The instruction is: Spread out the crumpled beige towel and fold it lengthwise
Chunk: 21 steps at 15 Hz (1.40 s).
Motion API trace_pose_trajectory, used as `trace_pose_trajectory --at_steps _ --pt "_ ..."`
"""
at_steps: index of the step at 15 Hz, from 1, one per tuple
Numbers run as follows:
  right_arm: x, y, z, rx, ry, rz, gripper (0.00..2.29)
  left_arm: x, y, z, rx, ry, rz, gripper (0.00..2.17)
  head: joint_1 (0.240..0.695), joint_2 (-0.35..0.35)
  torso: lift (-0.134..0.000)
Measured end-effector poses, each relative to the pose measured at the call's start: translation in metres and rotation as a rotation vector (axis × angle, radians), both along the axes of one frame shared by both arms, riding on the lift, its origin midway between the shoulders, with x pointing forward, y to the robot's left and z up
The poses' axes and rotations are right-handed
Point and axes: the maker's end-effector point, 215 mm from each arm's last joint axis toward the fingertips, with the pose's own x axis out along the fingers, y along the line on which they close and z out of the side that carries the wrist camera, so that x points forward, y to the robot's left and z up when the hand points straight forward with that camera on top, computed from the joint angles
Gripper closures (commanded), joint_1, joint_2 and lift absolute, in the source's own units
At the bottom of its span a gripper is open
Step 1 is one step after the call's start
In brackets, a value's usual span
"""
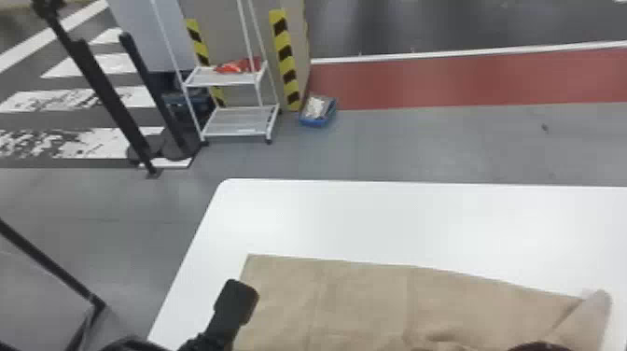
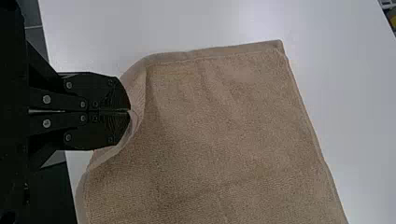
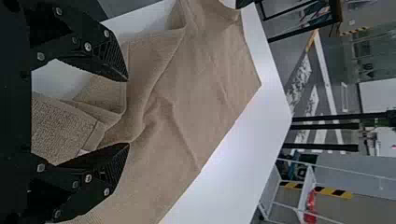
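Clenched on the near edge of the beige towel (image 1: 354, 298), the left end effector (image 1: 236, 301) has its two flat fingers pressed together, the cloth gathering into a small raised fold at their tips. The right end effector (image 1: 536, 346) is released, its jaws standing wide apart over the towel's bunched layers; whether either finger touches the cloth, I cannot tell.

From there the towel runs across the white tabletop (image 1: 373, 219). Its far edge is mostly straight, with the far left corner lying flat, while the right end turns up in a pale, curled flap. Creases and overlapping folds gather nearer the robot, toward the right end effector.

Past the tabletop's far edge lies a grey floor (image 1: 420, 144) with a red strip (image 1: 443, 81) across it. A white cart (image 1: 238, 121) stands there, a red item (image 1: 238, 66) on its upper visible shelf, and just beside it on the floor is a blue bin (image 1: 317, 122) with whitish contents. Dark posts (image 1: 107, 102) rise to the cart's left.
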Motion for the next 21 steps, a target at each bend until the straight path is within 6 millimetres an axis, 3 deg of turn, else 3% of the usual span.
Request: trace_pose_trajectory --at_steps 3,6,13,21 --pt "0.009 -0.007 -0.036 -0.085 0.135 -0.068 0.48 -0.001 -0.004 -0.001 -0.011 0.005 -0.005 2.09 0.695 0.205 0.0" --pt "0.018 -0.014 -0.059 -0.135 0.24 -0.118 0.51 -0.002 -0.005 -0.003 -0.014 0.008 -0.006 2.09 0.695 0.181 0.0" --pt "0.033 -0.009 -0.07 -0.17 0.281 -0.113 0.59 -0.002 -0.004 -0.003 -0.016 0.009 -0.008 2.09 0.695 0.185 0.0" --pt "0.034 0.006 -0.083 -0.206 0.305 -0.071 0.68 -0.003 -0.006 -0.004 -0.02 0.012 -0.01 2.09 0.695 0.209 0.0"
